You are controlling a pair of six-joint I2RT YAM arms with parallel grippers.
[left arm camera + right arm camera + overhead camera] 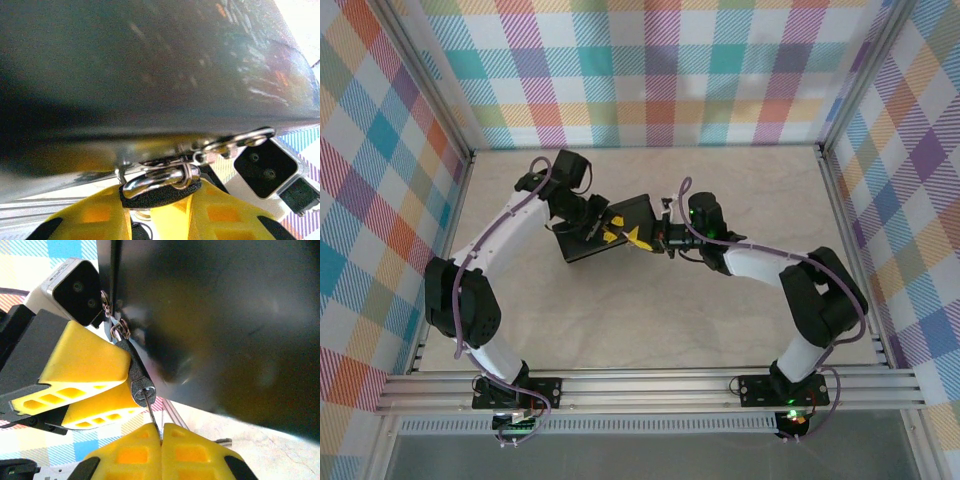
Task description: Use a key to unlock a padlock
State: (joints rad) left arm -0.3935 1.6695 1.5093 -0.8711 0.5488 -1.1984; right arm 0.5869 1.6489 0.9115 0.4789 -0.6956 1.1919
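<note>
hidden: from the top camera the arms cover the lock where they meet at the tin (582, 248); the key (151, 415) shows a thin blade, its head buried between fingertips.
left gripper (160, 200): nearly closed, pinching the padlock (160, 179) body.
right gripper (161, 432): pressed together on the key, its tip in the padlock's base.
padlock: tiny, black-bodied, silver shackle hooked to a ring on the tin's edge.
</note>
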